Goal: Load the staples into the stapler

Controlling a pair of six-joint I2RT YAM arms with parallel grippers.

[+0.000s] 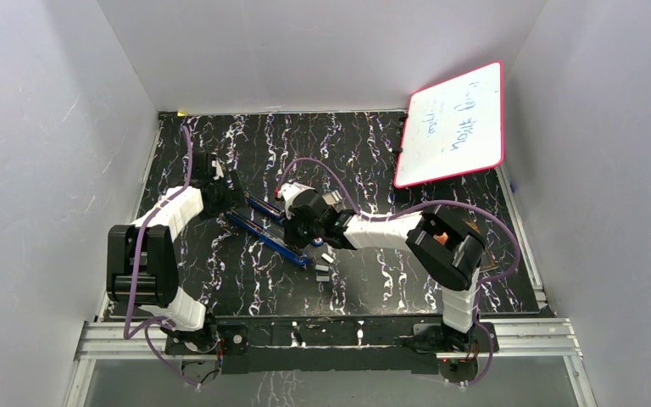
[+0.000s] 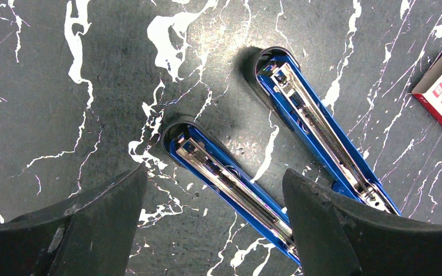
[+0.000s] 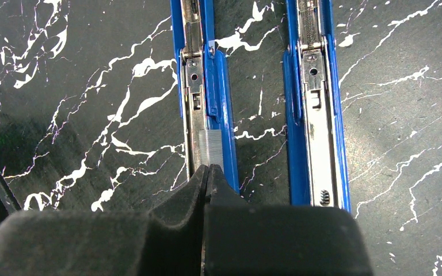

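Finding: a robotics laboratory test cell, not a home or shop. Evidence follows. Plain white panel walls [image 1: 305, 51] box the bench in on three sides. A red-framed whiteboard [image 1: 453, 125] with handwritten notes leans against the right-hand wall. Left of the whiteboard spreads a black marbled table top [image 1: 373, 144]. Well nearer than the whiteboard, an aluminium rail [image 1: 339, 335] carries my bolted arm bases [image 1: 195, 337]. Purple cables [image 1: 314, 159] loop along my arms.

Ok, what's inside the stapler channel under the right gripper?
A ribbed grey staple strip is over the channel's right edge, not yet in it, held in the tips of the shut right gripper. Its near end is hidden between the fingers.
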